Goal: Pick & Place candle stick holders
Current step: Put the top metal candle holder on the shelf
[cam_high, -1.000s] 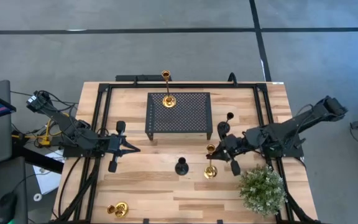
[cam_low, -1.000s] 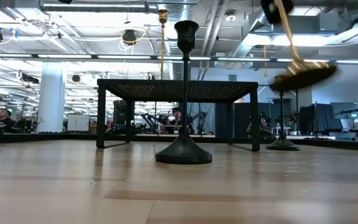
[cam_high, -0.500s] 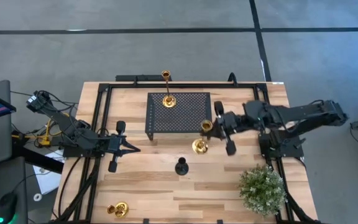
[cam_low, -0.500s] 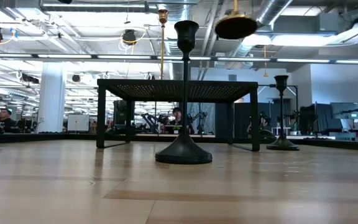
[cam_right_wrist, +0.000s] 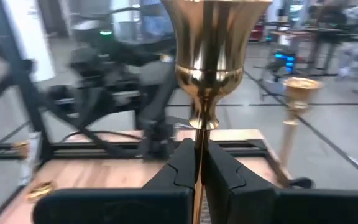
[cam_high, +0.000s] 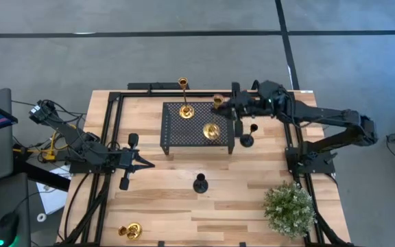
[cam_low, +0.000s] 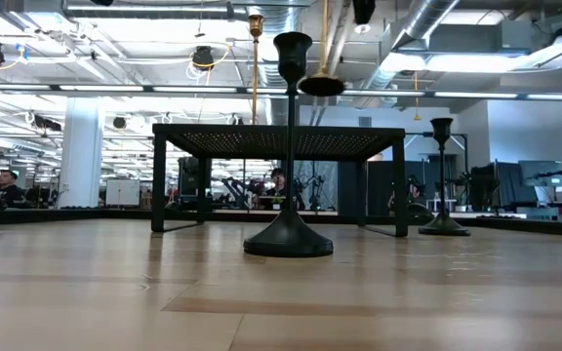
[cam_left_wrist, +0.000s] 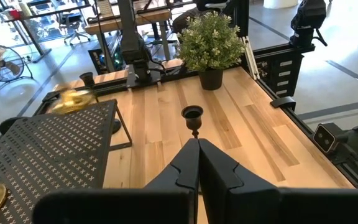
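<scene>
The right gripper [cam_high: 225,105] is clamped on the slim stem of a tall gold holder [cam_right_wrist: 207,56]; in the right wrist view its two dark fingers [cam_right_wrist: 182,165] meet tight around the stem just under the flared, shiny cup. From above, the holder hangs below the fingers with its round gold base [cam_high: 211,130] over the right half of the black perforated stand [cam_high: 184,134]. In the low view that base [cam_low: 321,86] floats clear above the stand's top, so it looks carried, not yet set down.

Just beyond the fingers, on the same stand, a second tall gold holder [cam_high: 186,110] stands upright near the left rear; I judge this one already placed. Beside the gripper, off the stand's right edge, a short black holder [cam_high: 247,140] stands on the table. Farther off, toward the table's front, another black holder [cam_high: 199,183] stands alone, and a short gold holder [cam_high: 130,230] stands at the front left corner, well apart from everything. A green plant [cam_high: 290,208] sits at the front right.

The left gripper [cam_high: 146,163] waits high over the left side of the table, fingers [cam_left_wrist: 185,168] pressed together and holding nothing.

By my reckoning one holder is on the stand, a second is about to land, and three remain on the table.
</scene>
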Robot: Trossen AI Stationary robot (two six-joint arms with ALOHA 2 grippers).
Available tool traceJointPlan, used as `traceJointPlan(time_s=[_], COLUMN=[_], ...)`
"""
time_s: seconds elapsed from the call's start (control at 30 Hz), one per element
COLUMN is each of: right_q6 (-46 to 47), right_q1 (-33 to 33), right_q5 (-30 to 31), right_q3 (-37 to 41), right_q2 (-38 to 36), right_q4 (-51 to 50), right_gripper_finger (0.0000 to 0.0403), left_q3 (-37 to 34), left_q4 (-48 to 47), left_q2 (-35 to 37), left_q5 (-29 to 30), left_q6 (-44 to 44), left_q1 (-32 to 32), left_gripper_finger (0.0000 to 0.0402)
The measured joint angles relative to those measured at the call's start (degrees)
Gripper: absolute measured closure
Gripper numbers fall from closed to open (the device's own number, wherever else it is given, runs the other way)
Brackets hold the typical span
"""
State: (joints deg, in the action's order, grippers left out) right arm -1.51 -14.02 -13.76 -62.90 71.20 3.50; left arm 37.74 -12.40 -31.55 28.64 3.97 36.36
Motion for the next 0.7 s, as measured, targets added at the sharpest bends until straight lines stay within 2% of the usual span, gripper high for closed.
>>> traceJointPlan(time_s=[0.33,0.7], right_q6=[0.83,1.13], right_q1=[-8.29,-12.77], right_q5=[-0.14,-0.06], right_q3=[0.1,0.12], right_q2=[6.2,9.75], right_q4=[3.08,6.19], right_gripper_finger=[0.0402,0.0402], left_q3=[0.0,0.0], left_q4=[-0.02,-0.03], left_q2=[-0.02,-0.02], left_q5=[0.0,0.0], left_q6=[0.0,0.02], left_q1=[0.0,0.0], left_gripper_finger=[0.0396,0.0395])
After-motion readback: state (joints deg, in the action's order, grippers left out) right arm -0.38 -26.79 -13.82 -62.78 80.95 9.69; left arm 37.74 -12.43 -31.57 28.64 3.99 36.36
